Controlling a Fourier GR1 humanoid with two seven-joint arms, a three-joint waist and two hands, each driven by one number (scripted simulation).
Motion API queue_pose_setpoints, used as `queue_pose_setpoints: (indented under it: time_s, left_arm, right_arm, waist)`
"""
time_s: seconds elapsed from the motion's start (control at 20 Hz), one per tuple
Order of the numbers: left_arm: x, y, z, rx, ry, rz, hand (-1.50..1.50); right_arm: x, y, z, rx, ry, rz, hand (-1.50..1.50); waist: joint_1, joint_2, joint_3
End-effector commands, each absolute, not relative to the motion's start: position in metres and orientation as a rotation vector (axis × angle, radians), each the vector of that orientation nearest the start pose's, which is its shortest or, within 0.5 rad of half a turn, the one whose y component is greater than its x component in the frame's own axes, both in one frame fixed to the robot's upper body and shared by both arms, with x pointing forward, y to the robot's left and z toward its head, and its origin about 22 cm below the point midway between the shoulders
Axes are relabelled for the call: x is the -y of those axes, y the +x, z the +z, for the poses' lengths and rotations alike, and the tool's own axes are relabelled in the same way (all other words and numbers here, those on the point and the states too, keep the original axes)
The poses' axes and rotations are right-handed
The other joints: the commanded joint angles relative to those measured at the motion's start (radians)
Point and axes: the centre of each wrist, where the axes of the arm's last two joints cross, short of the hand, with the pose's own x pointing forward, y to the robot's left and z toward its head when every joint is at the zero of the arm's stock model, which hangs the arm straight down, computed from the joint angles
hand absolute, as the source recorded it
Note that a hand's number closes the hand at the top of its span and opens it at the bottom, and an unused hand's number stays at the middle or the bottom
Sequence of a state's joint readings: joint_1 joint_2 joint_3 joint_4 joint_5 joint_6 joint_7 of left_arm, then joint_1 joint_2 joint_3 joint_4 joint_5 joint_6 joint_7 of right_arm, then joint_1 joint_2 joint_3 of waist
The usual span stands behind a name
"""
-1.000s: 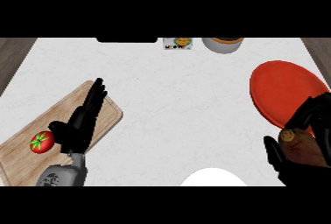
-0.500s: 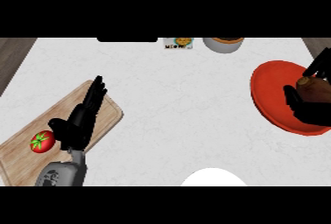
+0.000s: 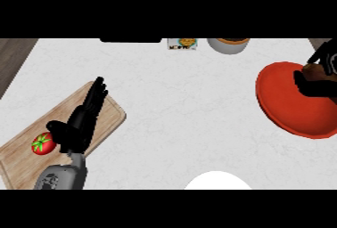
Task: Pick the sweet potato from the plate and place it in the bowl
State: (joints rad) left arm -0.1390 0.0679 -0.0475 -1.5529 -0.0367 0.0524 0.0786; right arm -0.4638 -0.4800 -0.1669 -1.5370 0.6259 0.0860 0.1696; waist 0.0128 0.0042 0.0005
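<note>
Stage: pickup done, release pending | right robot hand (image 3: 314, 84) curled round sweet potato (image 3: 311, 70) over red bowl (image 3: 289, 107), frame right | white plate (image 3: 217, 181) bottom centre, unfilled | left robot hand (image 3: 82, 118) open, resting lower left.

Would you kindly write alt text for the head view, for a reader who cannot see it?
The robot's right hand curls around a brown sweet potato over the red bowl at the counter's right edge. The left hand rests open over a wooden cutting board beside a tomato. A white plate shows at the bottom edge.
</note>
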Motion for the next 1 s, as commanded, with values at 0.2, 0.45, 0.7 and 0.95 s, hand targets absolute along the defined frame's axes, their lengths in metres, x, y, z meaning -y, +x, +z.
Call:
queue_pose_setpoints:
  time_s: [0.2,0.45,0.7,0.95]
  left_arm:
    - [-0.211,0.282,0.026,1.606,0.072,-0.123,0.0]
    - [-0.233,0.273,0.024,1.6,0.059,-0.114,0.0]
    - [-0.215,0.274,0.03,1.606,0.041,-0.121,0.0]
    - [-0.212,0.272,0.038,1.596,0.07,-0.128,0.0]
  right_arm:
    - [0.377,0.362,0.128,1.551,-1.082,0.665,1.5]
    - [0.405,0.36,0.093,1.456,-0.954,0.707,1.5]
    - [0.422,0.368,0.084,1.415,-0.73,0.641,-1.5]
    - [0.421,0.363,0.062,1.581,-0.626,0.607,-1.5]
  waist:
    - [-0.001,0.001,0.0]
    - [0.004,0.001,0.0]
    - [0.015,0.004,0.001]
    - [-0.001,-0.002,0.001]
